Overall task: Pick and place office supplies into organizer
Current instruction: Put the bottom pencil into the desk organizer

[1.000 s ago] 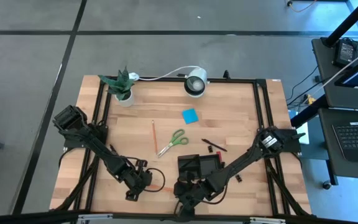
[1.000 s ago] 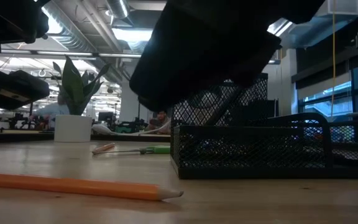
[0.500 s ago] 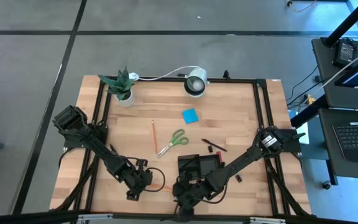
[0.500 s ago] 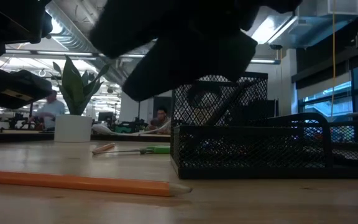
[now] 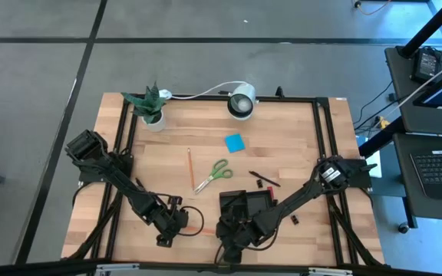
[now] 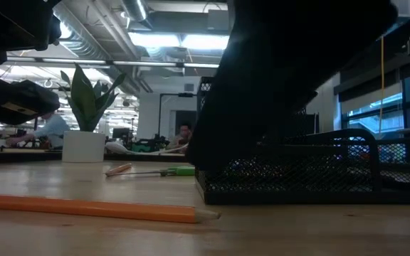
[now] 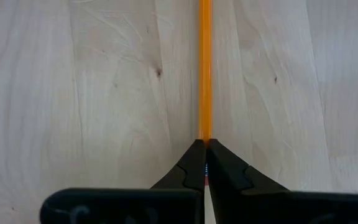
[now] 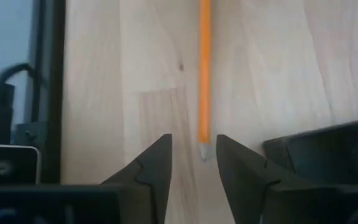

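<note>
Wooden table [image 5: 282, 153]: right gripper [image 8: 191, 152] straddles pencil [image 8: 204, 68].

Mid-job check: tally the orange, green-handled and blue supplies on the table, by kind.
orange pencils: 2
green-handled scissors: 1
blue sticky-note pad: 1
Total: 4

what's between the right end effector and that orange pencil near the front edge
Nothing visible. In the right wrist view the pencil's tip lies on bare wood between the open fingers of the right end effector. The left end effector is shut over its other end; the organizer sits beside it.
</note>
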Robot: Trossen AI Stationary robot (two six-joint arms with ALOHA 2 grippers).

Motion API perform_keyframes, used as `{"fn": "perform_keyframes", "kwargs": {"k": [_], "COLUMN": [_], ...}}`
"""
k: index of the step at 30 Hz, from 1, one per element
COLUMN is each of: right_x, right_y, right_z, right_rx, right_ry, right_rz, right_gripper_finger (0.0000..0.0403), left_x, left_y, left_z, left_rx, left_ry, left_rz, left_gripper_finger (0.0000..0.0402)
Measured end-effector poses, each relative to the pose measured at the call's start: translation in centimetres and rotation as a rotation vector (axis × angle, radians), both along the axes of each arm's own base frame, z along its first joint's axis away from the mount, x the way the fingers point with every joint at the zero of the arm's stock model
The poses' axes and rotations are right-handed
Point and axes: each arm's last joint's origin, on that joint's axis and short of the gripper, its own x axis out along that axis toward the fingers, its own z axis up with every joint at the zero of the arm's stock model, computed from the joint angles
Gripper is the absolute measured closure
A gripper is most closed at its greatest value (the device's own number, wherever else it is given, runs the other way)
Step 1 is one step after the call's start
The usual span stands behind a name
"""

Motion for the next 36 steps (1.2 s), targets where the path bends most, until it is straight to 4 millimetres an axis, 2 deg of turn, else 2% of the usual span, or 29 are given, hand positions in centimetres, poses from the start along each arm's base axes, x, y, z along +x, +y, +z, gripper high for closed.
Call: {"fn": "perform_keyframes", "kwargs": {"k": [8, 25, 36], "right_x": [0.1, 0.0, 0.0], "right_y": [0.0, 0.0, 0.0], "right_z": [-2.1, -2.4, -2.4], "right_rx": [-0.02, -0.034, -0.035], "right_ry": [0.044, 0.063, 0.068], "right_rz": [0.001, 0.003, 0.001], "right_gripper_finger": [0.0297, 0.0298, 0.0298], "left_x": [0.0, 0.1, 0.3], "left_y": [0.0, -0.1, -0.2], "left_z": [0.0, 0.0, -0.1], "left_rx": [-0.004, -0.009, -0.019], "left_ry": [0.001, -0.018, -0.031], "left_rz": [0.006, 0.01, 0.01], "left_gripper_finger": [0.0398, 0.0396, 0.0338]}}
